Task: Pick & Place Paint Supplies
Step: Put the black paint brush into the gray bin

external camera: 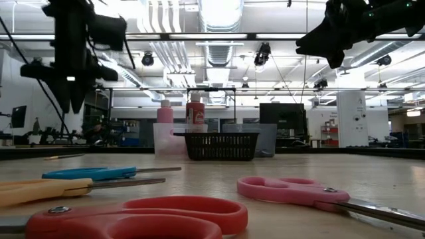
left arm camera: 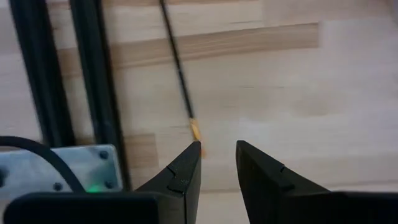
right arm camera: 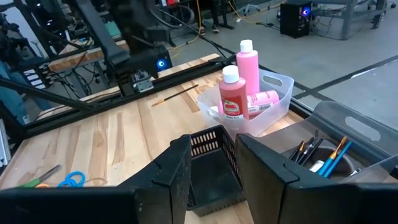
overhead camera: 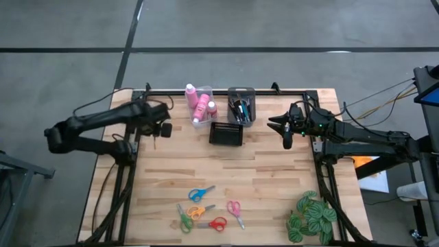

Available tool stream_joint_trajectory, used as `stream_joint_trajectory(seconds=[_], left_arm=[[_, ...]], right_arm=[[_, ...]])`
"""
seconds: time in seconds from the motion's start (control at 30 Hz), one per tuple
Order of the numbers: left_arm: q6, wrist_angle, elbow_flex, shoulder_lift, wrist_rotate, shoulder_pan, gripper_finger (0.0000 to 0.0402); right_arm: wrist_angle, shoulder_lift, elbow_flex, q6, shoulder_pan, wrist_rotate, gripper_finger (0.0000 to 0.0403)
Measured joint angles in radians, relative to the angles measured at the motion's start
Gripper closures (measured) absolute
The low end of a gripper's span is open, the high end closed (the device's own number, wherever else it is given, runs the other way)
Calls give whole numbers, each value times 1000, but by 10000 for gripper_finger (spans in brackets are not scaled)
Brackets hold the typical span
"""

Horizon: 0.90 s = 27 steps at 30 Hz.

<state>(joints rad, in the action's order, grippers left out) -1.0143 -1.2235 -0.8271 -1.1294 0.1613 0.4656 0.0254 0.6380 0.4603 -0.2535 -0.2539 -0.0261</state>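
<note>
Red-handled scissors lie closest to the low camera, with pink-handled scissors just beside them and blue-handled scissors and a yellow-handled pair a little further back. All sit on the near part of the light wooden slatted table, well apart from the black mesh basket, which serves as the reference point.

Behind the basket stands a clear plastic bin holding three pink bottles with white caps: two upright, one lying on its side. Beside that bin, also behind the basket, a dark grey bin holds several thin paintbrushes.

To one side of the basket, near the table's edge rail, a single thin dark-handled paintbrush with an orange tip lies on the wood. The left gripper hangs directly over its tip, fingers narrowly parted and holding nothing.

The right gripper hovers on the basket's opposite side, fingers narrowly apart and empty.

A green leafy plant sits at the near corner.
</note>
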Motion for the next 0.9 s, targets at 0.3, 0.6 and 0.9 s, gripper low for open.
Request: stream_joint_trajectory(seconds=[0.3,0.6,0.9], left_arm=[[126,77,12,-137,-8,127,299],[127,206,123,-145,-5,157,299],[125,359,245,-144,-4,166,299]], right_arm=[[0,0,0,0,0,0,278],[0,0,0,0,0,0,278],[0,0,0,0,0,0,278]])
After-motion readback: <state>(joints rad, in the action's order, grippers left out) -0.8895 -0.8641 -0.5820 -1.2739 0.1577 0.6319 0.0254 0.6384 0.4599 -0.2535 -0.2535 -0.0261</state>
